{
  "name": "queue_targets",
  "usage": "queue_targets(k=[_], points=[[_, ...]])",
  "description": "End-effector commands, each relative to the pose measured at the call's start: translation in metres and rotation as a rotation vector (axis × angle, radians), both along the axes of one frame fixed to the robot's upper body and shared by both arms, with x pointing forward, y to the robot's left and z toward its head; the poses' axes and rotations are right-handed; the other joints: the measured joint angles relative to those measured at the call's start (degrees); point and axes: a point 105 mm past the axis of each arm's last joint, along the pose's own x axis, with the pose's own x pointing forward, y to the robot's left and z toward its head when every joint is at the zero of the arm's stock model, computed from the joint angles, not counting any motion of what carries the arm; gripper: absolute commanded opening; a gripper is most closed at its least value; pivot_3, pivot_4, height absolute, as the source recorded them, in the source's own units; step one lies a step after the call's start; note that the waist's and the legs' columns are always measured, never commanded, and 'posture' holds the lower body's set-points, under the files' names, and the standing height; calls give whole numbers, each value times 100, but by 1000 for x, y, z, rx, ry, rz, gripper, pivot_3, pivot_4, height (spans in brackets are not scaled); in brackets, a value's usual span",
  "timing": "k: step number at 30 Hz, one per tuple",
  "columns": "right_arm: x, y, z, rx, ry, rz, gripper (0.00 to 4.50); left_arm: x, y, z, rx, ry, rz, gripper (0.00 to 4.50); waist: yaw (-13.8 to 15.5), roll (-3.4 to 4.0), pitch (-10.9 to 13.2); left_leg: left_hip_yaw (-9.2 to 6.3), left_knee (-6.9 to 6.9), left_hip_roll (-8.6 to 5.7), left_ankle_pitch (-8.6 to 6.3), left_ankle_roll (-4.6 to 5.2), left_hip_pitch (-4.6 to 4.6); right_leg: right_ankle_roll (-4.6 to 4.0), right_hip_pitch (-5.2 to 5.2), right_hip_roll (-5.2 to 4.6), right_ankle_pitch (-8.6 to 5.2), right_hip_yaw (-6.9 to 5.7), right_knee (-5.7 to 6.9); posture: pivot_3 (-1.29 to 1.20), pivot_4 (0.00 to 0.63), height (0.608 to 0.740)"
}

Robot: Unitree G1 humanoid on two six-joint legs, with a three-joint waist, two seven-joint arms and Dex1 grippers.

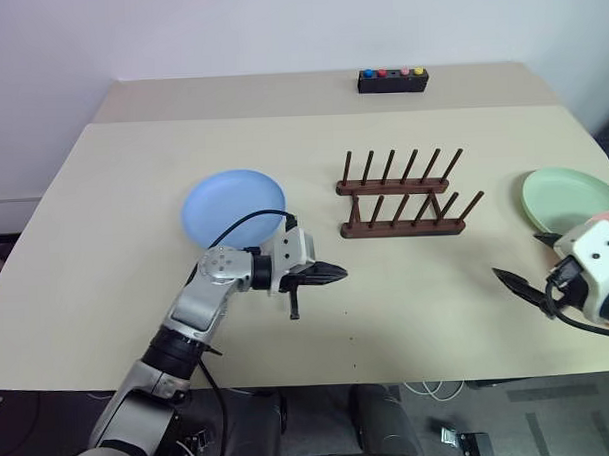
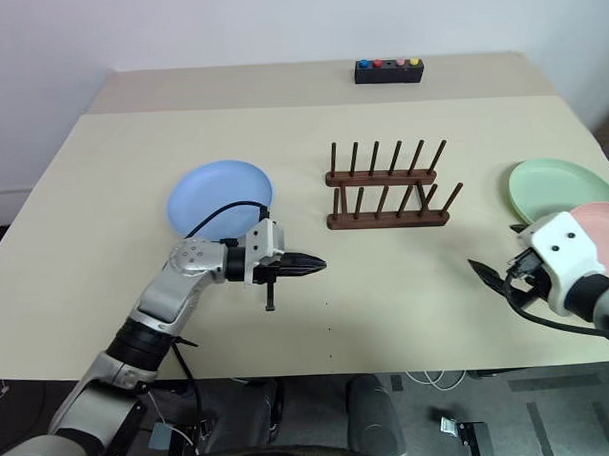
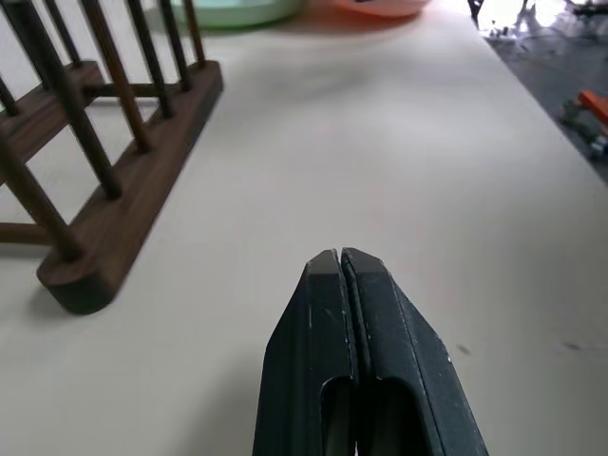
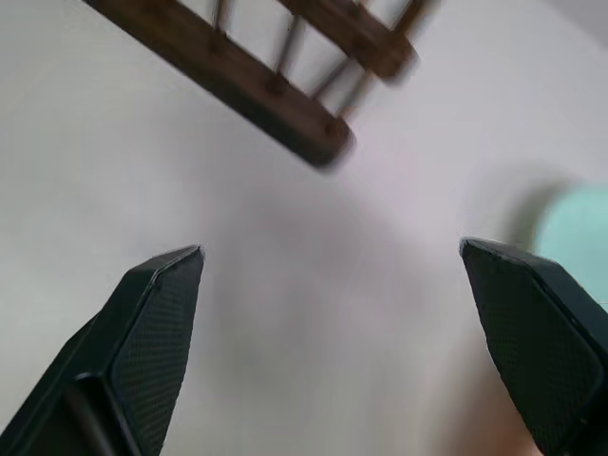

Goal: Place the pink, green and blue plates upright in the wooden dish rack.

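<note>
1. Currently, rack point(image 1: 398, 197) is seen empty mid-surface point(image 1: 105, 245).
2. Blue plate point(image 1: 232, 206) lies flat left of it; green plate point(image 1: 569, 197) and pink plate point(image 2: 606, 221) far right.
3. Left gripper point(image 1: 331, 275): jaws closed, empty.
4. Right gripper point(image 4: 332, 275): jaws wide, empty.

We count three plates on the tabletop: one blue plate point(image 1: 233, 204) toward the left side, one green plate point(image 1: 569, 197) by the right edge, and one pink plate point(image 2: 606, 220) at the right edge, partly hidden, touching or overlapping the green one.

We count one wooden rack point(image 1: 401, 196) near the middle of the tabletop. It has two rails, and we make out six pegs on each, twelve in all. No plate stands in it.

We count one small black box point(image 1: 392, 80) near the far edge, with four coloured buttons on top: one blue, one red, one pink, one yellow.
</note>
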Motion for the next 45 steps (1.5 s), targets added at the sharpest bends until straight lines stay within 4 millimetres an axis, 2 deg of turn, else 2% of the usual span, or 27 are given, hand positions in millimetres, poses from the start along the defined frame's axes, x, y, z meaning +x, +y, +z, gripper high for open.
queue_targets(k=[1,4,8,10,14,18,20,23,30,33,37,41,45], points=[[-8,-11,11,-22,-26,-89,4465,0,5,12,-35,-40,24,0,-1,0,0,0,-1,0,0,0,0,0,-1,0,0,0,0,0,150,740],[-12,-16,7,-27,-9,-139,4465,2,10,12,-26,-62,57,0,-11,0,0,0,-4,1,0,0,0,-1,-4,1,0,0,1,0,150,740],[-17,-19,5,-13,0,-178,4465,19,15,28,-98,-137,185,0,-2,-1,1,1,-2,1,0,0,-3,-1,-5,0,-1,0,0,0,150,740],[-18,-22,1,-16,9,-200,4465,21,18,36,-148,-157,199,0,-1,-1,0,0,-2,1,0,0,-6,0,-7,0,0,-1,-1,0,150,740],[-14,-35,-8,-16,18,-282,4465,5,20,45,-237,-80,70,0,-9,0,0,1,-2,1,0,0,-8,0,-10,-1,0,-1,-2,0,150,740],[-10,-55,-19,-21,33,-396,4465,-1,21,41,-200,-12,27,0,-14,0,0,1,-3,2,0,0,-9,-3,-12,0,-1,-1,-2,0,150,740],[-9,-59,-21,-13,36,-411,4465,-4,21,43,-207,0,11,0,-12,2,-1,1,-3,1,0,0,-9,-8,-12,0,-4,-1,-1,0,150,740],[-5,-59,-31,11,51,-425,3694,-7,19,44,-212,0,-6,0,-13,0,0,1,-3,1,0,0,-11,-11,-13,0,-6,-1,-2,0,150,740],[-6,-57,-39,11,58,-436,171,-10,14,36,-192,-3,-19,0,-12,2,-1,1,-3,1,0,0,-12,-3,-13,0,-1,-1,-2,0,150,740],[-8,-58,-38,-14,54,-442,74,-10,11,35,-194,-4,-19,0,-12,-1,-1,0,-1,1,0,0,-11,-3,-13,0,-1,-1,-2,0,150,740],[-13,-59,-26,-117,26,-447,74,-10,6,34,-203,-3,-23,0,-9,1,-2,1,-4,1,0,0,-12,-2,-15,0,-1,-1,-1,0,150,740],[-16,-58,-2,-243,-48,-457,74,-11,1,32,-215,6,-25,0,-6,2,-3,1,-2,1,0,0,-15,-2,-16,0,-1,-1,-2,0,150,740],[-10,-34,35,-298,-206,-342,74,-10,-3,31,-226,12,-27,0,-23,4,-4,2,-4,1,0,0,-16,-2,-20,0,-1,-1,-1,0,150,740]])
